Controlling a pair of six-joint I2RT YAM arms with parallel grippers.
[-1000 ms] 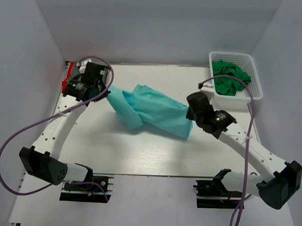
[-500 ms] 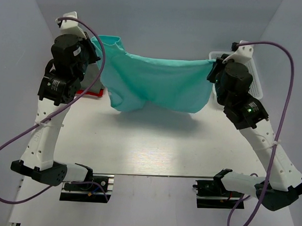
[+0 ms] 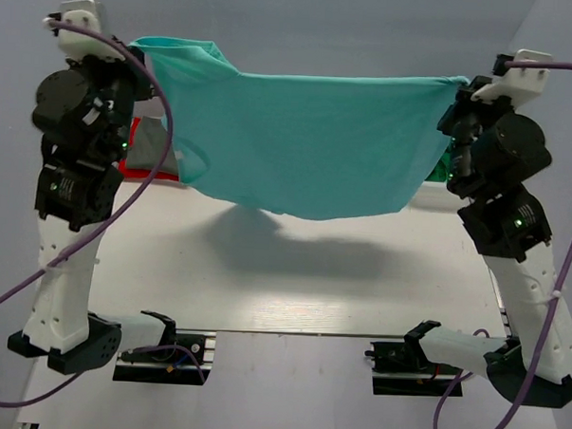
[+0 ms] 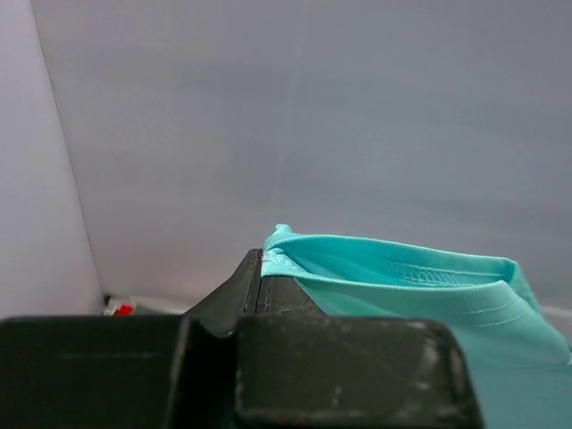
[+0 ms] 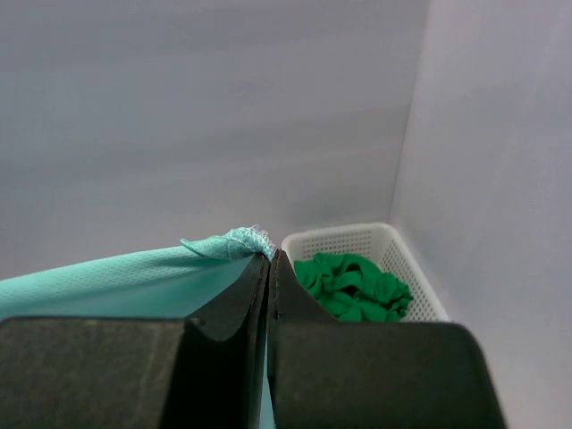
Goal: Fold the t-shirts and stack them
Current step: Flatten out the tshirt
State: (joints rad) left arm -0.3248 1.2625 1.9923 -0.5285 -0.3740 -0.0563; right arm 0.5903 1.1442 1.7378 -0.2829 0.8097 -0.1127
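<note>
A large light teal t-shirt hangs stretched wide in the air between both raised arms, its lower edge above the table's far half. My left gripper is shut on its upper left edge, and the cloth comes out of the closed jaws in the left wrist view. My right gripper is shut on its upper right corner, seen bunched at the jaw tips. A bright green t-shirt lies crumpled in the basket. A red shirt and a grey one lie at the far left.
A white lattice basket stands in the far right corner, mostly hidden behind the right arm in the top view. Grey walls close in the table on three sides. Purple cables loop beside both arms.
Both arms have lifted the teal t-shirt from a twisted heap on the table high into the air and moved apart, so it now hangs spread wide.
</note>
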